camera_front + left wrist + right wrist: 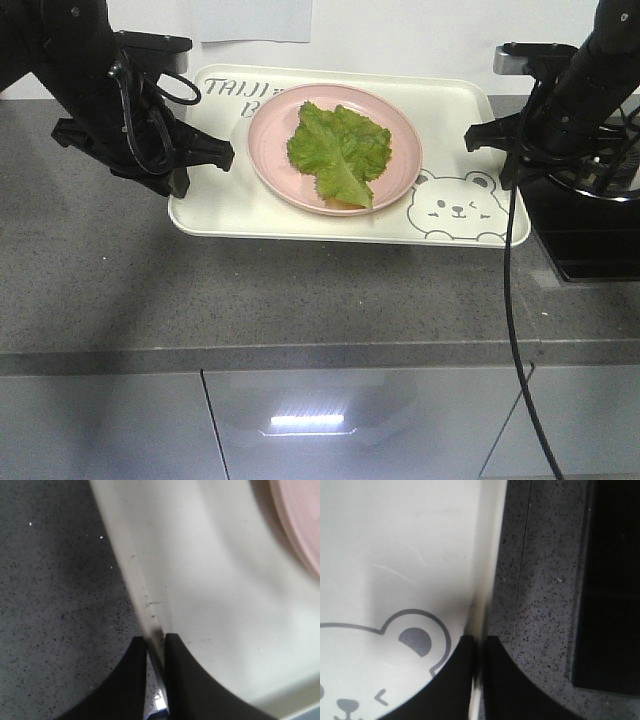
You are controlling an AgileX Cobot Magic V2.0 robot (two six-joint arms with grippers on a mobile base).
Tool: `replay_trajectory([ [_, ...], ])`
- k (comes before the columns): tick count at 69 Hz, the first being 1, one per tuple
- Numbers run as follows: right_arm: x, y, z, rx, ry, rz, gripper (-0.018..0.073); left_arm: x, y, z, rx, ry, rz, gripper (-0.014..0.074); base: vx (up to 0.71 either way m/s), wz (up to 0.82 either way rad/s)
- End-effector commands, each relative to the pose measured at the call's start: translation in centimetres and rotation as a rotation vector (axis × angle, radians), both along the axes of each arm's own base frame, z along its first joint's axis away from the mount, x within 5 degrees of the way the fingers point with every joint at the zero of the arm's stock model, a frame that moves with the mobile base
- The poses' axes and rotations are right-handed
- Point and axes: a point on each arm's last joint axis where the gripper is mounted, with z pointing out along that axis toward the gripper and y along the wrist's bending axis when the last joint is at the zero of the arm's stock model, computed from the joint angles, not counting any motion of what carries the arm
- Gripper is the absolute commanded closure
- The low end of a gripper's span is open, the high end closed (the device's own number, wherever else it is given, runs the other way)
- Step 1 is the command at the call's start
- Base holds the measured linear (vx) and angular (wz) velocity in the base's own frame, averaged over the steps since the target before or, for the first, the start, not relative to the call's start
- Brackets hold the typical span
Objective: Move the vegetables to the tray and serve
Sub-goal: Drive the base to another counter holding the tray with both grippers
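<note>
A crinkly green lettuce leaf lies on a round pink plate that sits on the cream tray with grey lettering and a winking bear face. My left gripper is shut on the tray's left rim, one finger on each side of it. My right gripper is shut on the tray's right rim beside the bear's ear. The tray's front edge casts a shadow on the counter.
The grey speckled countertop is below the raised tray. A black cooktop lies at the right, close to the right gripper; it also shows in the right wrist view. A black cable hangs over the counter's front edge. Cabinet fronts are below.
</note>
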Motion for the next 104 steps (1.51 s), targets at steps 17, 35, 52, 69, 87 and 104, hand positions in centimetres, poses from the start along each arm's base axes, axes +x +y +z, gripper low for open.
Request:
replay_trajectory([
  [17,-1.45,0.24,3.41,0.012,-0.080,0.034,0.0565,-1.29,-0.23,3.39,-0.065,-0.115,-0.038,0.0602,0.09,0.05],
  [35,-1.45,0.24,3.41,0.012,-0.080,0.034,0.0565,-1.29,-0.23,3.39,-0.065,-0.115,-0.038,0.0602,0.08,0.05],
  [52,-1.45,0.24,3.41,0.012,-0.080,0.034,0.0565,-1.29,-0.23,3.39,-0.065,-0.115,-0.038,0.0602,0.06,0.04],
  [69,-1.45,0.24,3.41,0.012,-0.080,0.034,0.0565,-1.29,-0.23,3.39,-0.065,-0.115,-0.038,0.0602,0.05,0.03],
  [87,-1.45,0.24,3.41,0.012,-0.080,0.034,0.0565,-1.29,-0.23,3.39,-0.065,-0.115,-0.038,0.0602,0.04,0.02],
  [104,-1.45,0.24,3.41,0.012,-0.080,0.034,0.0565,-1.29,-0.23,3.39,-0.065,-0.115,-0.038,0.0602,0.05,0.02],
])
